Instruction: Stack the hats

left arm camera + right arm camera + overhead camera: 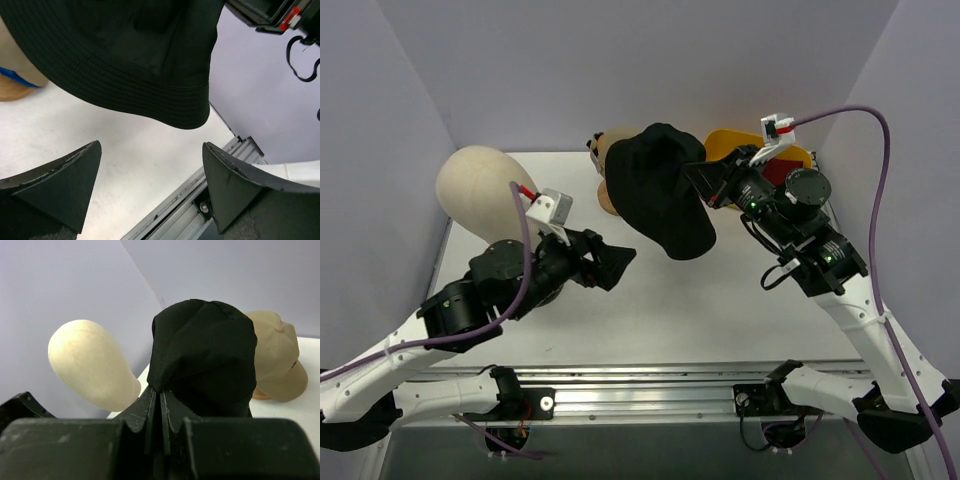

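Two hats mostly hidden: tan cap (608,150) tucked behind the black bucket hat (665,195) at upper centre of the top view, dark red hat (778,172) a sliver behind the right arm. Black bucket hat hangs off the tabletop (650,320), long axis upper centre to lower right, brim lowest. Right end effector (160,392) pinched on its fabric; left end effector (151,145) fingers apart near the brim

Matt black cloth bucket hat (663,190), smooth cream mannequin head (480,190), tan fabric cap (276,360)
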Action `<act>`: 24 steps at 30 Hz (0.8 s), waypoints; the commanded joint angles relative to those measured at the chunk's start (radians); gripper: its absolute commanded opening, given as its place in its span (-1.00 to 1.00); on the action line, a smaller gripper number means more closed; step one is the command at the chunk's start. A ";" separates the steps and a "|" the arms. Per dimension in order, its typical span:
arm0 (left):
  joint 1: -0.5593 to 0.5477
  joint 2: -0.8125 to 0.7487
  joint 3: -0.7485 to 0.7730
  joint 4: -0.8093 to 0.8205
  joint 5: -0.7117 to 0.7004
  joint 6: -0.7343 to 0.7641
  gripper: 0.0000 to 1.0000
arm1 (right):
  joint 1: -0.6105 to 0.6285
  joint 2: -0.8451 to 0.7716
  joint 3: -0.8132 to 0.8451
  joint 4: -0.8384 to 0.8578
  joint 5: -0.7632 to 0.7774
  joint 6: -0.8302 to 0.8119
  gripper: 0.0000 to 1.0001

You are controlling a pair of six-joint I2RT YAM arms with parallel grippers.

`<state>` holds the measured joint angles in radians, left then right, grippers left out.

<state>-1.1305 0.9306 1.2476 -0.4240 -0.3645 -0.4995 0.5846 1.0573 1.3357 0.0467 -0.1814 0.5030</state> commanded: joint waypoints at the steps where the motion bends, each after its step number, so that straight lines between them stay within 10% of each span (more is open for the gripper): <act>1: 0.000 -0.042 0.096 -0.117 -0.102 0.055 0.81 | 0.009 0.035 0.138 0.076 -0.038 -0.061 -1.00; 24: 0.006 0.013 0.447 -0.323 -0.619 0.243 0.65 | 0.144 0.461 0.652 0.131 -0.201 -0.127 -1.00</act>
<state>-1.1294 0.9897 1.6726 -0.7677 -0.8967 -0.3149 0.7002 1.5024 1.9369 0.0303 -0.3275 0.3836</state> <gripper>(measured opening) 0.828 0.007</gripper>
